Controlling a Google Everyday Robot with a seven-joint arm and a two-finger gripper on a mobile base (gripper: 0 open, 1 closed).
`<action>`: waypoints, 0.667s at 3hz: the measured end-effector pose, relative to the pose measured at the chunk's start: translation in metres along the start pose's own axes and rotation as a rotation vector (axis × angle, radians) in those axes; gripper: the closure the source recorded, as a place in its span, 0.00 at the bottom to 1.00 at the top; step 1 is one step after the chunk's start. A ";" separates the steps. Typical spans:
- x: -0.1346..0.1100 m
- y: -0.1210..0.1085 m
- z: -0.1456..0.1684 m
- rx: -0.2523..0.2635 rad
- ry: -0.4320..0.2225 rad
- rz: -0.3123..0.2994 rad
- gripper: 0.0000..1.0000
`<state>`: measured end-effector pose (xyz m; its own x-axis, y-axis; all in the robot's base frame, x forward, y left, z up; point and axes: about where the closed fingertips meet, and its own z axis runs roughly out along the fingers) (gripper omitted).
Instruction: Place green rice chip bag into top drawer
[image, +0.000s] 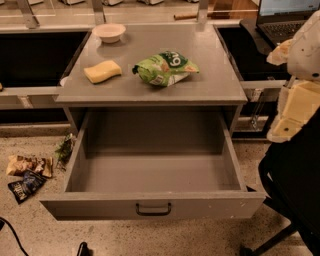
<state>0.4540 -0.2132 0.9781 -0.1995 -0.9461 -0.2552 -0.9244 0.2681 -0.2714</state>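
The green rice chip bag (165, 68) lies on top of the grey cabinet (210, 55), right of centre, with white lettering facing up. The top drawer (150, 205) below it is pulled fully open, and nothing lies inside it; its dark handle (153, 209) sits at the centre of the front panel. My right gripper's cream fingers (296, 100) show at the right edge, level with the cabinet top and clear of the bag. My gripper is open.
A yellow sponge (102, 71) and a small white bowl (109, 32) sit on the cabinet's left side. Small brown and dark snack bags (27, 175) lie on the floor at the left. A black chair (295, 190) stands at the right, with a laptop (285, 17) behind it.
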 end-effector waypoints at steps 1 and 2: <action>-0.017 -0.027 0.015 0.018 -0.085 -0.046 0.00; -0.040 -0.052 0.042 0.009 -0.179 -0.095 0.00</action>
<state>0.5239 -0.1814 0.9636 -0.0501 -0.9201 -0.3884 -0.9332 0.1817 -0.3101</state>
